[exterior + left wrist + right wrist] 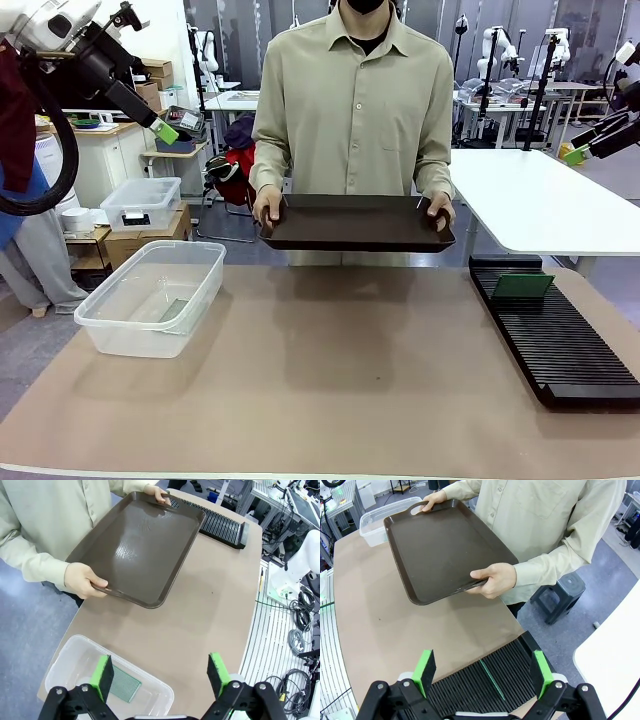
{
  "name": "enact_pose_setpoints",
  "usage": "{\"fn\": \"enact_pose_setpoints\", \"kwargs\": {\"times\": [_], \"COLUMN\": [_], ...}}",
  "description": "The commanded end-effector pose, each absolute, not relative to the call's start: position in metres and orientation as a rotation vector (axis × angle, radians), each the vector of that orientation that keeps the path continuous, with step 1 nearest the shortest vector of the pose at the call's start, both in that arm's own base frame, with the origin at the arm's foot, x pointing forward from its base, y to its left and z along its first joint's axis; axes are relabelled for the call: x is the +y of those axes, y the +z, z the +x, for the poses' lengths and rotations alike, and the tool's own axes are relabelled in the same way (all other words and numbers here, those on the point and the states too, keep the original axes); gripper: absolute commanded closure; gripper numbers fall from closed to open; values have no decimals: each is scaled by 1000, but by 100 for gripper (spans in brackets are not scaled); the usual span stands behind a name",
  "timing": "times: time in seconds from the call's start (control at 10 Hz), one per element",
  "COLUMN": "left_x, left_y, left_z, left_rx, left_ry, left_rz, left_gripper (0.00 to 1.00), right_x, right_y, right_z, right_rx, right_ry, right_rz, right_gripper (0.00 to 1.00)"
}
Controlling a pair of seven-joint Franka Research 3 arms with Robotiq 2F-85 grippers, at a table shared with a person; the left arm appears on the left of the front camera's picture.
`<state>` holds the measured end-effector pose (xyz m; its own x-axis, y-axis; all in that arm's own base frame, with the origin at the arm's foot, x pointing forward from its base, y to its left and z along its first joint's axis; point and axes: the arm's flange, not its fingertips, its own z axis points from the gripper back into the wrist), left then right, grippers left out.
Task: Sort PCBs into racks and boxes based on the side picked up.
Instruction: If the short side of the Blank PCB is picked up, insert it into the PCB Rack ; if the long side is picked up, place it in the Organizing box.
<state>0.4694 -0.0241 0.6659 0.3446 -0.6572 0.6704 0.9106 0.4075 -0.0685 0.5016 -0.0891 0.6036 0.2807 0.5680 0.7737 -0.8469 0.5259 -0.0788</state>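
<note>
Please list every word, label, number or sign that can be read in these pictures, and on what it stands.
None can be read. The dark brown plastic tray, the clear plastic tub, the long black slotted rack and the green circuit boards carry no legible print.

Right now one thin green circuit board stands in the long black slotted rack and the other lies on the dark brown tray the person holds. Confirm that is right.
Not quite. The dark brown tray is bare; the second green circuit board lies in the clear plastic tub, as the left wrist view shows. The first board does stand in the black slotted rack.
</note>
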Motion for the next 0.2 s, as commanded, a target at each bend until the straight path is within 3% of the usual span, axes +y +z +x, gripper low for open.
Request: {"fn": "enact_pose_setpoints", "kwargs": {"times": [0.0,0.1], "left_x": [-25,-25], "left_y": [666,666], "left_z": [468,468], "left_rx": [-613,-613], "left_ry": [-1069,-1069], "left_rz": [-491,-491], "left_gripper": [0,0], "right_x": [-88,-88], "right_y": [603,603], "right_z": [501,501], "right_rx": [-845,-845], "right_ry": [982,982], "right_rz": [387,387], "right_gripper": [0,0]}}
